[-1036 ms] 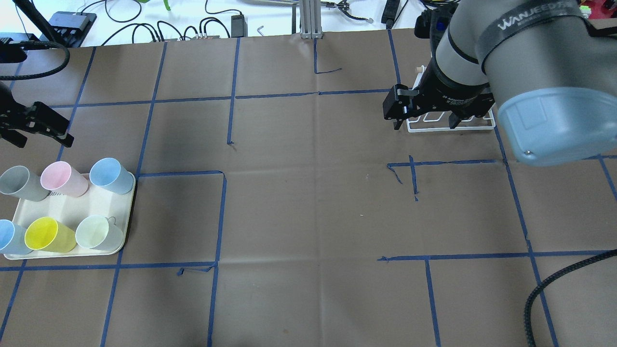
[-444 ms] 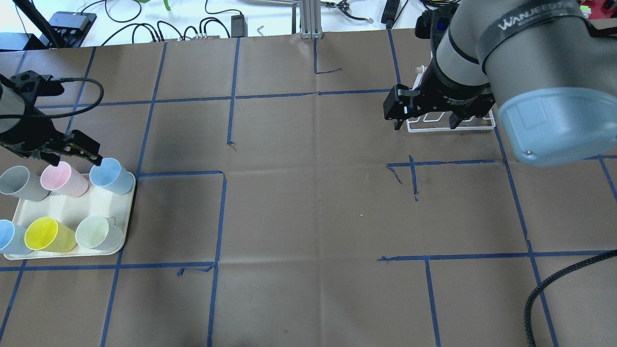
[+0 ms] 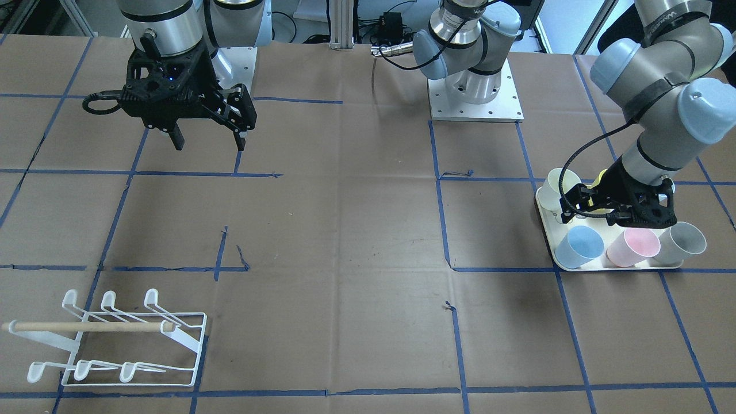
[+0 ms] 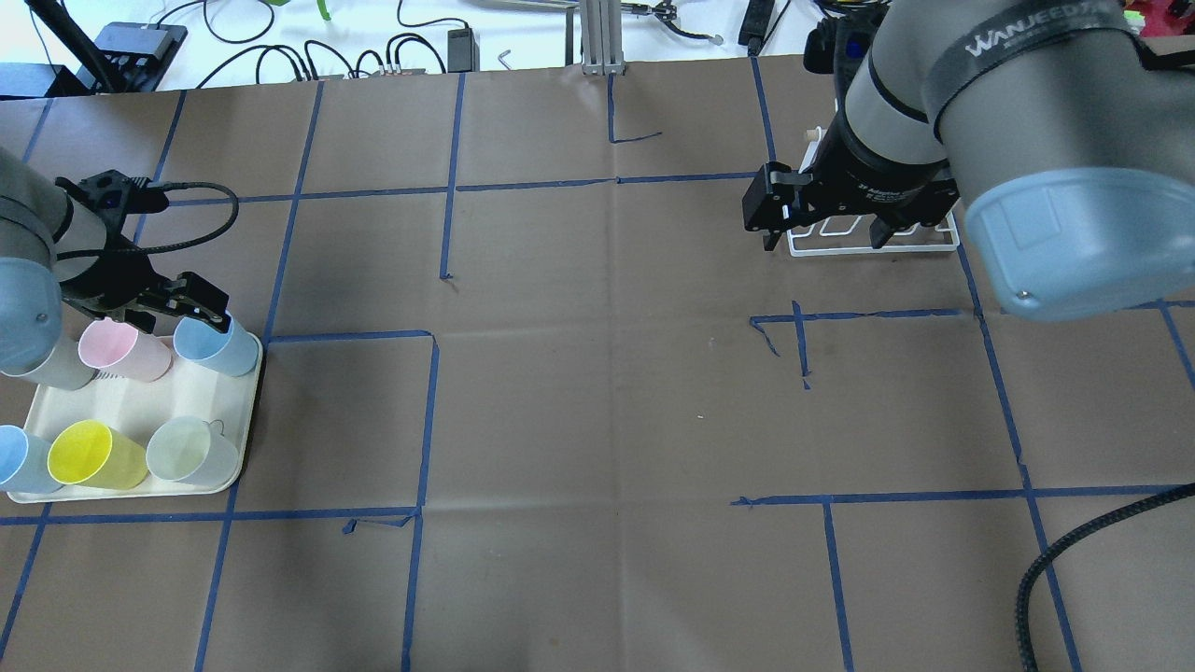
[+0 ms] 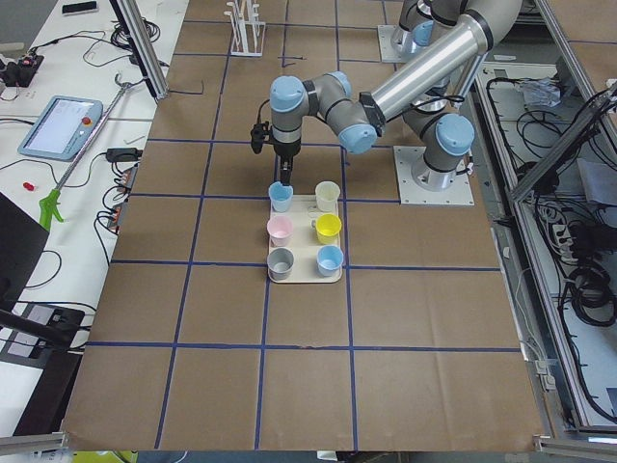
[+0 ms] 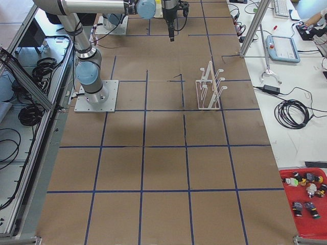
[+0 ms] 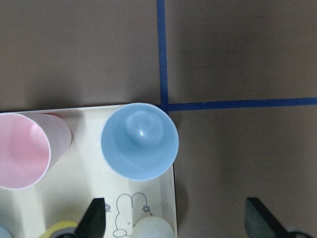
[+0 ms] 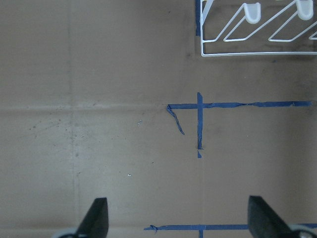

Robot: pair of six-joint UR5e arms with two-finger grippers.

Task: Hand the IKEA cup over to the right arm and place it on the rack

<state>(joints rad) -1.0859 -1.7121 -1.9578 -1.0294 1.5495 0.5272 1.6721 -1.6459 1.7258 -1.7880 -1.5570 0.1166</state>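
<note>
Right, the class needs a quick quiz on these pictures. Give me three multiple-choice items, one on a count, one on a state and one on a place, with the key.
1. How many cups stand on the tray?
A. four
B. six
C. eight

2. How is the right gripper?
A. open, holding nothing
B. shut on a cup
C. shut, holding nothing

3. Where is the rack?
A. on the tray
B. held in the right gripper
C. on the table, far from the tray

Key:
1 B: the exterior left view shows two rows of three cups.
2 A: its wrist view shows it spread wide over bare table.
3 C: the front-facing view shows it standing at the table's opposite end from the tray.
</note>
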